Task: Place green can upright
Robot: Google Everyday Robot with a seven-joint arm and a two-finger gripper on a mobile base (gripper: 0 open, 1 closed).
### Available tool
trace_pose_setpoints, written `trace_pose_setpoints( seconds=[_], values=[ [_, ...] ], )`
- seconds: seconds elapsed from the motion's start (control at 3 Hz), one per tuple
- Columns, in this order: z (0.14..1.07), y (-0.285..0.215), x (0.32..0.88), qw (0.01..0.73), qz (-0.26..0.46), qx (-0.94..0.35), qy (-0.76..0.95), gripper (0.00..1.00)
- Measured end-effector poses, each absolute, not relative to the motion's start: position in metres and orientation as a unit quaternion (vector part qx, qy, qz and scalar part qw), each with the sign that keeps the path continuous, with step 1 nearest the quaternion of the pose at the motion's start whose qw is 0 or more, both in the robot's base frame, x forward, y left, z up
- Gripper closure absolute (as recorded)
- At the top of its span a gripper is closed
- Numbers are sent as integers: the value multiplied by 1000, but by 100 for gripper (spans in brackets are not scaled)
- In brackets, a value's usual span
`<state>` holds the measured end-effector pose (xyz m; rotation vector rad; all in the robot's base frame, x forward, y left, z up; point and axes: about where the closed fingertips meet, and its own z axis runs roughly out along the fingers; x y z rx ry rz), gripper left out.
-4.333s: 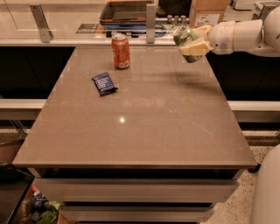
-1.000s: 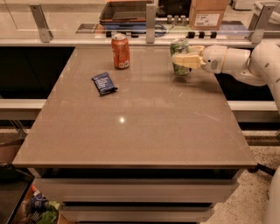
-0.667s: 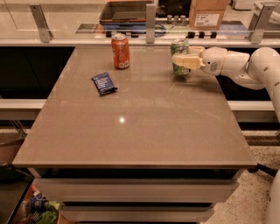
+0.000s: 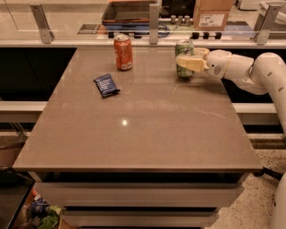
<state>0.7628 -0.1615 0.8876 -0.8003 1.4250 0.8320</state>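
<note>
The green can (image 4: 183, 47), green and white with a silver top, stands upright on the brown table (image 4: 147, 134) near its far right edge. My gripper (image 4: 186, 57) reaches in from the right on a white arm (image 4: 250, 71). It is shut on the can: one cream finger (image 4: 189, 63) lies across the can's front and the other is behind it. The can's bottom rests on the table top.
An orange-red can (image 4: 123, 52) stands upright at the far middle-left. A dark blue packet (image 4: 106, 85) lies flat in front of it. Behind the table runs a glass rail with metal posts (image 4: 154, 20), and a cardboard box (image 4: 212, 13) stands beyond it.
Earlier the gripper held the can tilted in the air at the far right. It has since come down and left, and the can stands upright on the table. Hardly any motion in the last second.
</note>
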Motion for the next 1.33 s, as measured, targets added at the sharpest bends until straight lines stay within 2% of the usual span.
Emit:
trace_pose_setpoints(
  seconds=[0.33,0.67,1.33],
  values=[
    [883,-164,765,609,357,-334,625,100],
    [875,-167,768,606,353,-321,636,82],
    [875,-159,769,605,357,-324,634,35]
  ],
)
